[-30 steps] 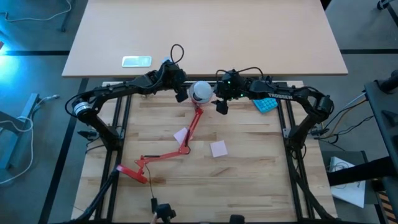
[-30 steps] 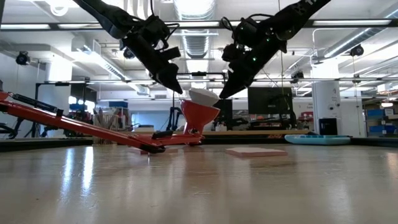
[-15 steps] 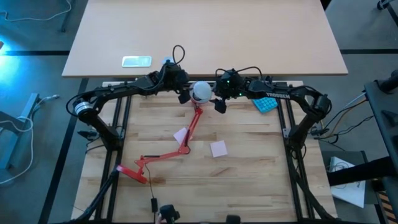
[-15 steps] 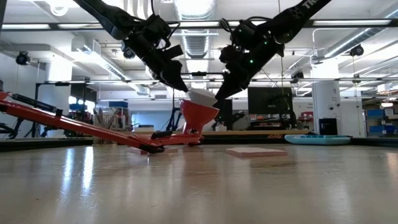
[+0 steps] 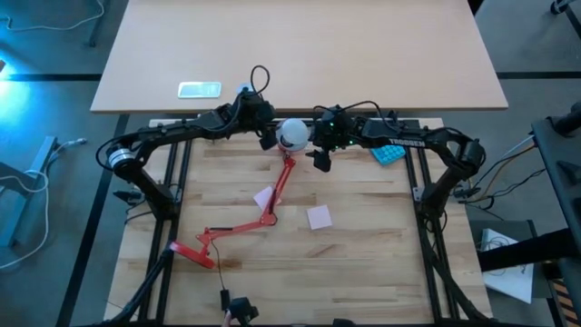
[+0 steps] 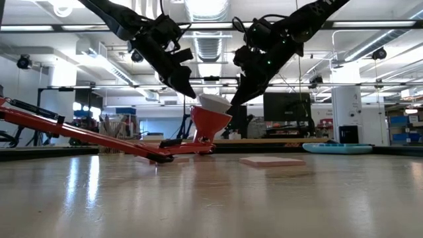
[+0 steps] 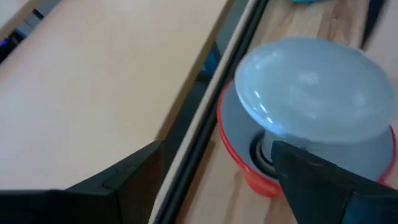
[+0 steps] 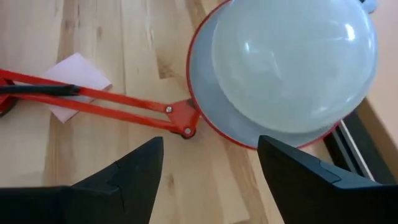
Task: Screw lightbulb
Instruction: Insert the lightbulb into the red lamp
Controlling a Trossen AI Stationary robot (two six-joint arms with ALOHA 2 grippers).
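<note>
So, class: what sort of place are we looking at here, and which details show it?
Probably a robotics lab or workshop: exposed ceiling ducts, a monitor on a bench behind, and two robot arms mounted over a wooden table.

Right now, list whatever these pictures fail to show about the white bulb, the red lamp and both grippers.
- White dome-faced lightbulb: its screw base is hidden in every view by the dome and the red lamp's round shade, so how far it is threaded in cannot be told.
- Left gripper and right gripper: both open beside the shade; contact with it is too small to judge in the high view.
</note>
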